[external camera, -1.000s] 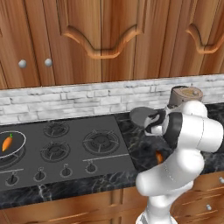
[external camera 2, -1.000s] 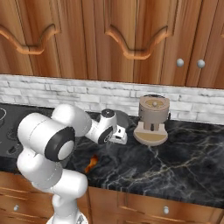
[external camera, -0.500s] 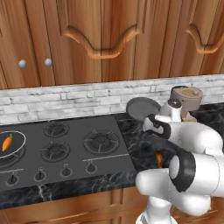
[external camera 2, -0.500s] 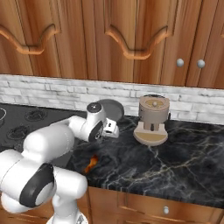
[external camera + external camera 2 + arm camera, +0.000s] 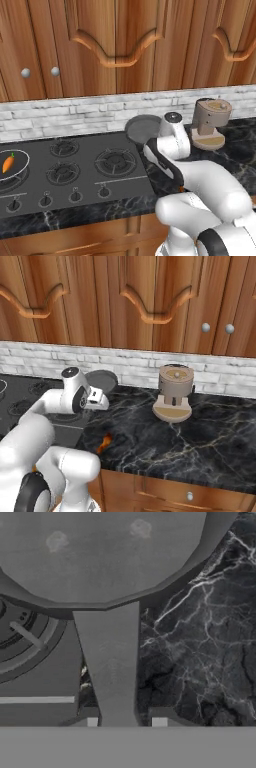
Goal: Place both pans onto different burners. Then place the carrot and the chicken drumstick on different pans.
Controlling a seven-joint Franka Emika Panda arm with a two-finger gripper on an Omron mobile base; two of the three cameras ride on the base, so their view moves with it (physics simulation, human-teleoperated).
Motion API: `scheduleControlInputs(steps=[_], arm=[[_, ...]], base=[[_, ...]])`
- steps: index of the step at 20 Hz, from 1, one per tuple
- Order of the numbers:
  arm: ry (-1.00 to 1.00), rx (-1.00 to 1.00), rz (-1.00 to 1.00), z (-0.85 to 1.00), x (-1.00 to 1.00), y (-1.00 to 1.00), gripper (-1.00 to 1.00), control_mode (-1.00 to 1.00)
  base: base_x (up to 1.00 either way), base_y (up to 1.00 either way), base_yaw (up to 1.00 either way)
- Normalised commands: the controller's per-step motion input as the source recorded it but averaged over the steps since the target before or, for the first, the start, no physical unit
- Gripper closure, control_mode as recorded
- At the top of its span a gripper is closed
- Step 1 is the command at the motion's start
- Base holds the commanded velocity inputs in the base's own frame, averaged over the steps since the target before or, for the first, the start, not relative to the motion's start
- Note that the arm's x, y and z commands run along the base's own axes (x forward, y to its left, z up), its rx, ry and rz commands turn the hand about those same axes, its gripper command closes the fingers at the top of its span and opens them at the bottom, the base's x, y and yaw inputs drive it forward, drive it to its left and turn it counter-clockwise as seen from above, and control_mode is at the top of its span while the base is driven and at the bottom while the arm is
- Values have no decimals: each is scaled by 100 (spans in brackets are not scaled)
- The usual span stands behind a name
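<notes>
Hand view: my jaws pinch the handle of the grey pan (image 5: pixel 100 552) above the tabletop (image 5: pixel 210 652).

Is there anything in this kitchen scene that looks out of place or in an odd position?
Yes. The grey pan hangs off the surface, held by its handle in the shut gripper, above the stovetop's right edge. A small orange piece lies loose on the marble counter near its front edge.
</notes>
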Motion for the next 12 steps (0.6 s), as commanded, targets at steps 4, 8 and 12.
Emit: scheduleControlInputs(steps=[4, 8, 12], arm=[[15, 0, 8, 29, -40, 78, 100, -100], [11, 0, 9, 13, -30, 68, 100, -100], [6, 0, 9, 0, -2, 47, 100, -100]], base=[[0, 0, 0], [0, 0, 0], [0, 0, 0]])
